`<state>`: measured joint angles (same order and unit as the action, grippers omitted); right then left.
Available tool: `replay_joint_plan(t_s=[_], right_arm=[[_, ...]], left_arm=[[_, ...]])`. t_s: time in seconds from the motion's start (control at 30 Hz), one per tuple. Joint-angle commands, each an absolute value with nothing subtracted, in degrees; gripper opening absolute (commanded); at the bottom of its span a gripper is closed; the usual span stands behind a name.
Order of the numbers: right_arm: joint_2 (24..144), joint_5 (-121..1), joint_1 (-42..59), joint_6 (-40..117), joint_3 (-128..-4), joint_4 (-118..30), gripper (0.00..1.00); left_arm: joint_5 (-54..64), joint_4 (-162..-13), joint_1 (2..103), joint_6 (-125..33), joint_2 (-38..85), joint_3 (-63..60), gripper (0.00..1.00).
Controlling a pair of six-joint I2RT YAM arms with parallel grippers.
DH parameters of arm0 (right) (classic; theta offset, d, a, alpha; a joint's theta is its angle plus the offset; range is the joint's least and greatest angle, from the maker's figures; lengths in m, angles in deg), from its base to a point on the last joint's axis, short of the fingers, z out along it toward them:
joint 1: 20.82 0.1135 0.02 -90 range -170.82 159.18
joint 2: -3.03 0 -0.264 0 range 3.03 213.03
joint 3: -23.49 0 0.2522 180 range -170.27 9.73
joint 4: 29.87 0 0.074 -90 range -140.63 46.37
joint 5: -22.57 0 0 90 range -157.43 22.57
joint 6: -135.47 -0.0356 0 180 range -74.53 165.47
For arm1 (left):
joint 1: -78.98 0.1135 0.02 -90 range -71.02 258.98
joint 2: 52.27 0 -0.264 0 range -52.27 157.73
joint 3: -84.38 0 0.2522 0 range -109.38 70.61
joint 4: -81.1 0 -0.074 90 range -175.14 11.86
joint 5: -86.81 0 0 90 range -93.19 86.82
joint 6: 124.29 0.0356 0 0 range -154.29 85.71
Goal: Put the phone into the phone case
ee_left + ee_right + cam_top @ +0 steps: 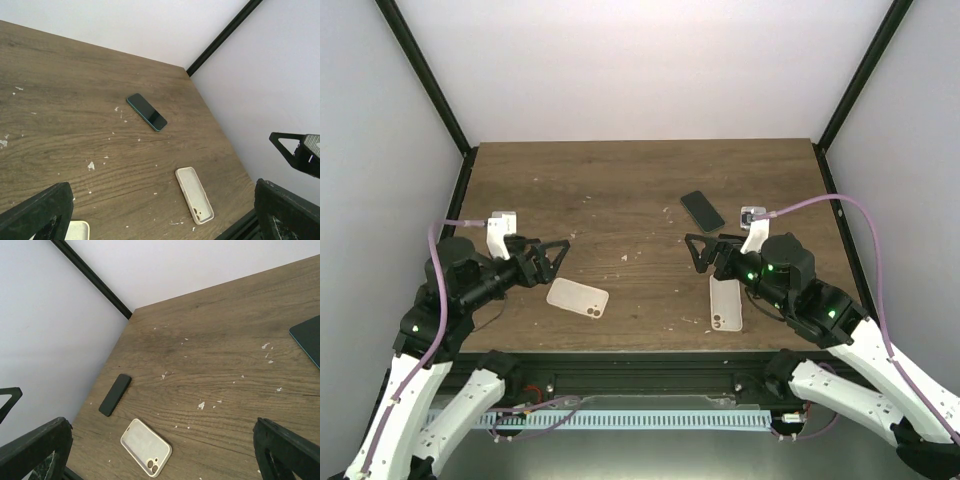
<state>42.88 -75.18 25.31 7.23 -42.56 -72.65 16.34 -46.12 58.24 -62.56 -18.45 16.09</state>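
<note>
Left tool (556,260) and right tool (696,255) both hang over the desk (620,180) with jaws spread wide and nothing between them. The tools face each other across the middle. The phone (703,210) (146,111) lies flat on the wood, screen side glossy and dark, just beyond the right tool toward the far right part of the desk. It touches nothing, and only bare wood separates it from that tool. Two cream cases lie nearer the front edge. The left cream case (578,298) (146,440) sits just beside the left tool, with its camera cut-out showing. The right cream case (725,303) (194,194) lies hollow side up below the right tool, its far end tucked under the arm in the overhead view. The cases are well apart from each other and from the phone. The right wrist view also shows a dark slim slab (115,394) by the desk's left edge, beyond the left cream case. The left arm hides it from above, and what it is cannot be told. Small white flecks (91,165) are scattered over the wood. White walls and black frame posts (420,70) close in the sides. Counted: one phone, two cream cases, one dark slab, two tools.
</note>
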Motion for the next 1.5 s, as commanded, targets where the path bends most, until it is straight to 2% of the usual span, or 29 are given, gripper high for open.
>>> replay_joint_plan(t_s=[0.0,0.4,0.63,0.77,1.03,1.13,1.27,1.47], right_arm=[[42.6,-75.6,25.9,6.9,-42.7,-71.2,1.0],[47.7,-77.1,25.9,8.2,-42.1,-68.2,1.0],[59.8,-87.0,25.3,13.8,-45.9,-68.6,1.0],[68.7,-85.4,19.4,20.3,-47.6,-66.1,0.99],[86.6,-77.9,5.4,28.0,-53.0,-62.8,0.75],[93.7,-76.6,2.4,30.1,-57.1,-63.6,0.72],[103.0,-72.5,-0.8,32.6,-64.1,-66.1,0.74],[115.2,-73.5,-3.7,35.7,-74.3,-69.4,0.81]], left_arm=[[16.2,-46.7,58.0,-61.4,-19.2,16.4,1.0],[13.3,-46.2,58.0,-61.4,-18.8,18.2,1.0],[11.4,-46.0,58.0,-61.7,-16.6,21.2,0.99],[10.1,-45.9,58.0,-61.0,-16.8,23.4,0.97],[7.1,-45.8,58.0,-63.7,-16.9,26.8,0.94],[4.9,-45.0,58.0,-67.7,-15.9,27.9,0.93],[3.2,-44.2,57.9,-73.5,-13.9,29.4,0.91],[1.6,-44.0,58.0,-83.1,-12.5,34.0,0.88]])
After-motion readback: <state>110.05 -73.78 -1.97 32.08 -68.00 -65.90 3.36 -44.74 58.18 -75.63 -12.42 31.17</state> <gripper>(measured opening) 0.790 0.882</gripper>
